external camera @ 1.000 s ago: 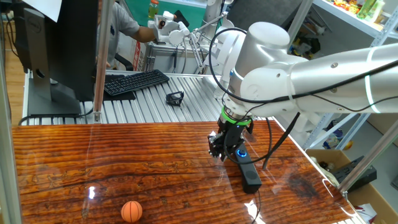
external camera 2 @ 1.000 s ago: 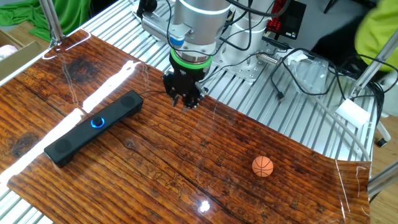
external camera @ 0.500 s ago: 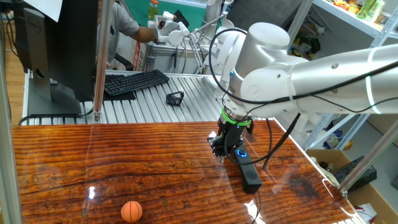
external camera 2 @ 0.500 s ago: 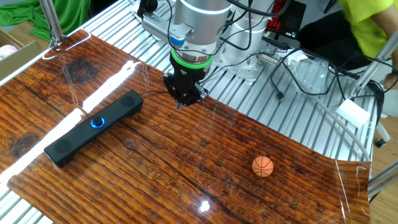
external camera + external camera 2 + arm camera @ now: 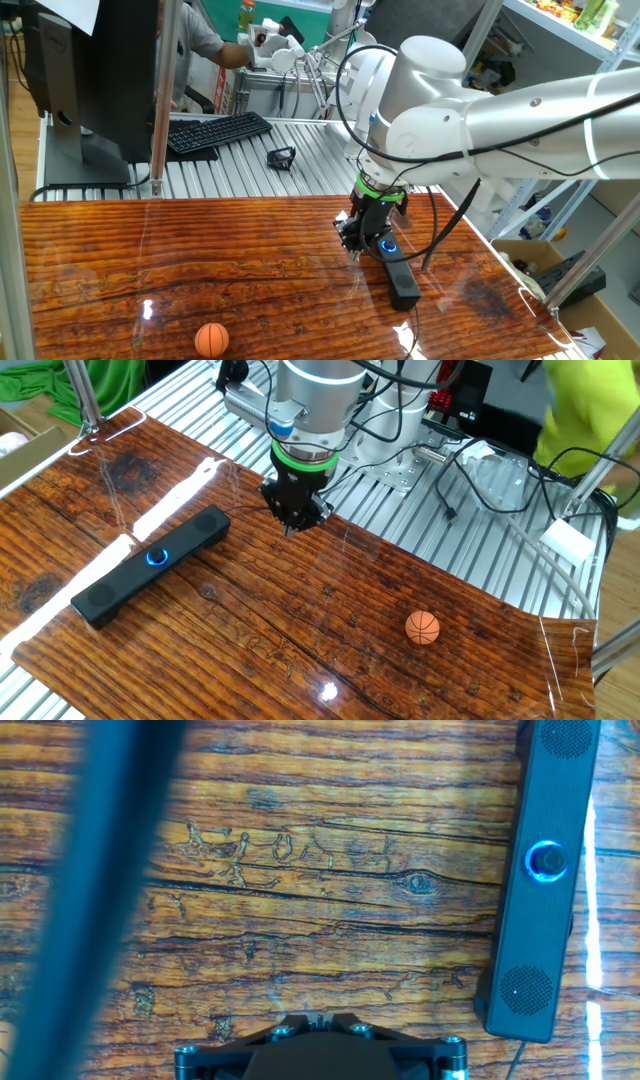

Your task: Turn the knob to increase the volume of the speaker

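Over the last second my gripper [image 5: 294, 523] closed its jaws on nothing at upper centre, well apart from the knob [image 5: 156, 556] at left, so the turn hadn't begun.

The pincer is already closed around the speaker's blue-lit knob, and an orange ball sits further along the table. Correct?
Not quite. The other fixed view shows the pincer beside the speaker, clear of its knob. The orange ball is as stated.
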Robot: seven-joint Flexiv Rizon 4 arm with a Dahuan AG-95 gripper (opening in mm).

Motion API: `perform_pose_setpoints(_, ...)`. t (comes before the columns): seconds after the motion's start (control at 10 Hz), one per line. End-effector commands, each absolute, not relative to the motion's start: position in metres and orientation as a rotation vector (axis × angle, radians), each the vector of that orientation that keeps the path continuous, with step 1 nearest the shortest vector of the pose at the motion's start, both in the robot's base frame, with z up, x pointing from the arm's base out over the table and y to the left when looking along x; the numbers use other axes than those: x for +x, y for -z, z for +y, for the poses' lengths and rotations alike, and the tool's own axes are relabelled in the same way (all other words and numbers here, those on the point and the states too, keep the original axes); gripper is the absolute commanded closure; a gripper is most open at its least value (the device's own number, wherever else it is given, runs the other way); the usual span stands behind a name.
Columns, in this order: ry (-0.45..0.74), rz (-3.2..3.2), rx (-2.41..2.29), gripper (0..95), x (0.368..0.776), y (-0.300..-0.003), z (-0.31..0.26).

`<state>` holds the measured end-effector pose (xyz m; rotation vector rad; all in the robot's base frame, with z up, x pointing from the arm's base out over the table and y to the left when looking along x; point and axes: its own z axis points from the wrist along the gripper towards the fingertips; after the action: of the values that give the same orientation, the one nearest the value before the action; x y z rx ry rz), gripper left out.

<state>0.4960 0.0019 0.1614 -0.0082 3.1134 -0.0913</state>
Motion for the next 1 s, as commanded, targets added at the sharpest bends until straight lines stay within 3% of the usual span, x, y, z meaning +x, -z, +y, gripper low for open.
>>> perform_pose_setpoints(0.1, 0.098, 3.122, -0.006, 95.0, 0.496, -0.159, 0.003)
perform_pose_setpoints(1.0, 0.102, 3.132, -0.073, 95.0, 0.509, -0.15, -0.019)
